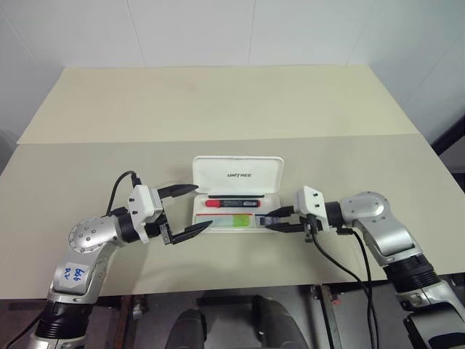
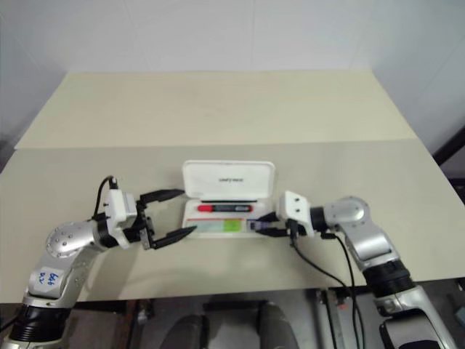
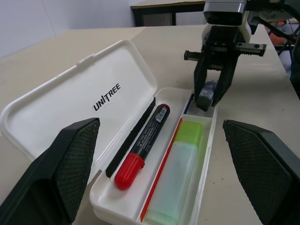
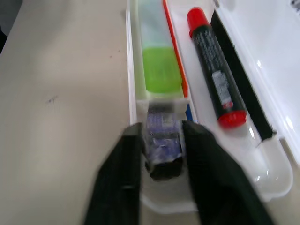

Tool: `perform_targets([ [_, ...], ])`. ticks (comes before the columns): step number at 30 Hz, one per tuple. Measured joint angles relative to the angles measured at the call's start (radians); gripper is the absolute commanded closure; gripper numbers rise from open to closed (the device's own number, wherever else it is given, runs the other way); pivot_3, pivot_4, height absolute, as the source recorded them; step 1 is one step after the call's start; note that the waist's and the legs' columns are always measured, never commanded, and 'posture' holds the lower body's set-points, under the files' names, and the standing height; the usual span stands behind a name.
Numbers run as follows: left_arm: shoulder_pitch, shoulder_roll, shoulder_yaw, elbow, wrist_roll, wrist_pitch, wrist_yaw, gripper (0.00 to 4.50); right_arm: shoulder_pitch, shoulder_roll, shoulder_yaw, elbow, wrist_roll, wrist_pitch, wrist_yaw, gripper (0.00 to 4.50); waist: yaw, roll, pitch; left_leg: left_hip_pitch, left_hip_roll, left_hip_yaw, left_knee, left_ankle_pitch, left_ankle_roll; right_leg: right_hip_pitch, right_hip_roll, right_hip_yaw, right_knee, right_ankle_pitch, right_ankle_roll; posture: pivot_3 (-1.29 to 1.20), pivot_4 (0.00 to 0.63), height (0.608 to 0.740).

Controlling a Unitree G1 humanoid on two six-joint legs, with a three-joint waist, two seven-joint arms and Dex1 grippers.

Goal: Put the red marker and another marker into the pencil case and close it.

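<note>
Both markers already lie in the open pencil case [image 1: 236, 190], the red marker [image 1: 232, 203] and the green highlighter [image 1: 234, 220] lengthwise along it. My right end effector [image 1: 275, 219] pinches a small dark object [image 3: 206, 96] over the case's right end. My left end effector [image 1: 190, 211], spread wide just beside the left end, is nearer the upright lid.

Silver arms, white wrist blocks, black textured fingers [image 3: 70, 168], black cables; blue-scribbled white sticker on left arm.

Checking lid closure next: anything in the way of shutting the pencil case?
Yes. The right pincer sits over the pencil case's end compartment with a small dark object between its fingers. The red marker and green highlighter lie flat inside.
</note>
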State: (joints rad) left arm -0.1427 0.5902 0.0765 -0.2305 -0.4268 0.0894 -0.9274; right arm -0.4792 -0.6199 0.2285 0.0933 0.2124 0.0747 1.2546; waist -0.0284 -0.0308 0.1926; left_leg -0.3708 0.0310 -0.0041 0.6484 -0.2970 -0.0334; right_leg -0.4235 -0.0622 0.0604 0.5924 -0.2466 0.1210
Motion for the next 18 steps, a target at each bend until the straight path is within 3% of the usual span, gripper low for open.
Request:
perform_targets([
  [5,0.0,0.0,0.0,0.0,0.0,0.0,0.004,0.0,-0.008,0.004,0.0,0.0,-0.002,-0.009,-0.003,0.1,0.003,0.0,0.0,0.0,0.0,0.0,0.0,0.0,0.0,0.0,0.0,0.0,0.0,0.0,0.0,0.0,0.15,0.74],
  [13,-0.004,0.0,-0.001,0.001,0.0,0.001,0.007,0.0,0.006,-0.019,-0.064,-0.059,0.068,0.012,0.005,0.04,0.002,0.0,0.0,0.0,0.0,0.0,0.0,0.0,0.0,0.0,0.0,0.0,0.0,0.0,0.0,0.0,0.15,0.74],
  [18,-0.011,0.005,-0.002,0.013,0.0,0.0,-0.008,0.0,0.12,-0.105,-0.193,-0.185,0.196,0.086,0.025,0.04,0.007,0.0,0.0,-0.001,0.0,0.0,0.0,0.0,0.0,0.0,-0.001,0.0,-0.001,0.0,0.0,0.0,0.15,0.74],
])
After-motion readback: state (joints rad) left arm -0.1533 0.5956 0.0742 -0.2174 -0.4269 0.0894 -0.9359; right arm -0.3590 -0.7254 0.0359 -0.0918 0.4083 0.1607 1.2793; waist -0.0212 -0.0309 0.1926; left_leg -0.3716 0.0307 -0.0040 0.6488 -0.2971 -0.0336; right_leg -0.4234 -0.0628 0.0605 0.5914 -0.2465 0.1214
